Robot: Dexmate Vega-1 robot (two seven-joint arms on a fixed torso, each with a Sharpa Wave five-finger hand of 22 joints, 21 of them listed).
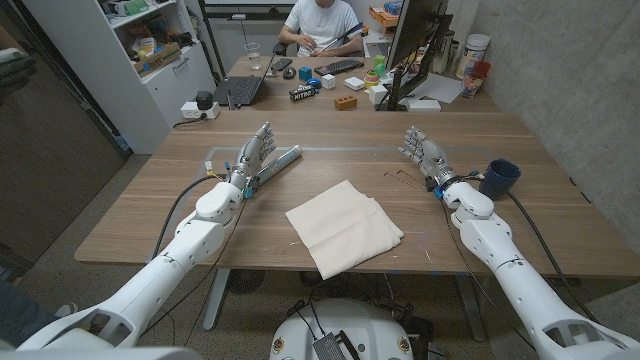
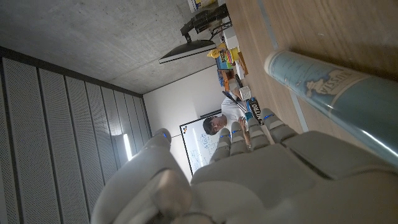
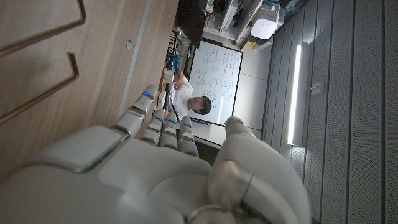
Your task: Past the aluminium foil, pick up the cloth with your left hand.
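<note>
A cream folded cloth (image 1: 345, 227) lies in the middle of the wooden table (image 1: 180, 215), toward the front edge. A roll of aluminium foil (image 1: 279, 165) (image 2: 329, 93) lies at the back left, right beside my left hand (image 1: 252, 155) (image 2: 249, 168). That hand holds nothing, its fingers stretched out away from me, and it sits left of and beyond the cloth. My right hand (image 1: 425, 152) (image 3: 155, 168) is also empty with its fingers stretched out, right of and beyond the cloth.
A dark blue cup (image 1: 499, 177) stands just right of my right wrist. A thin bent wire (image 1: 398, 178) (image 3: 43, 74) lies left of my right hand. A second table behind holds a laptop (image 1: 240, 90), a monitor and small items; a person sits there.
</note>
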